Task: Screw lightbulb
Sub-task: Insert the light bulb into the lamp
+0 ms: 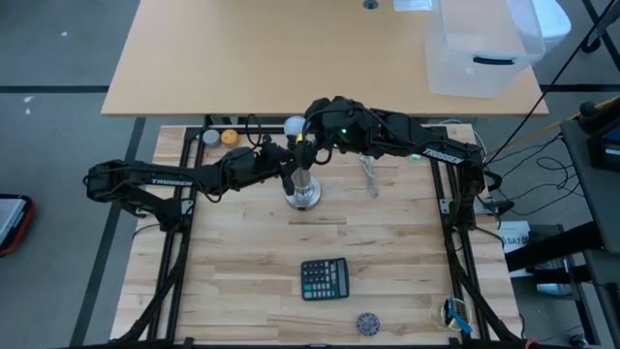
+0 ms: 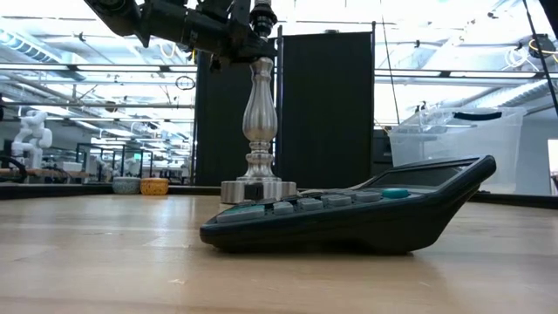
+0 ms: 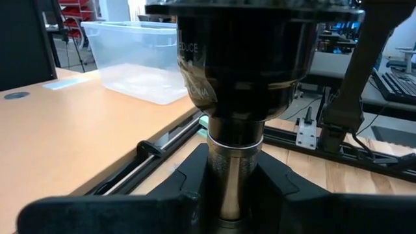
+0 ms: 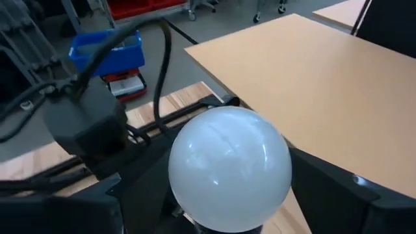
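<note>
Stand (image 1: 302, 190) rises mid-table, its neck clamped between the nearly closed fingers of the left gripper (image 1: 288, 167). Above it the bulb (image 1: 294, 125) sits at the socket, flanked by the wide-spread fingers of the right gripper (image 1: 302, 133). Whether those fingers touch it cannot be told.

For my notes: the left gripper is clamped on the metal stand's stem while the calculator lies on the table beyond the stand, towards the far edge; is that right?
Not quite: in the high view the calculator lies on the near side of the metal stand, not beyond it. The left gripper does clamp the stem.
</note>
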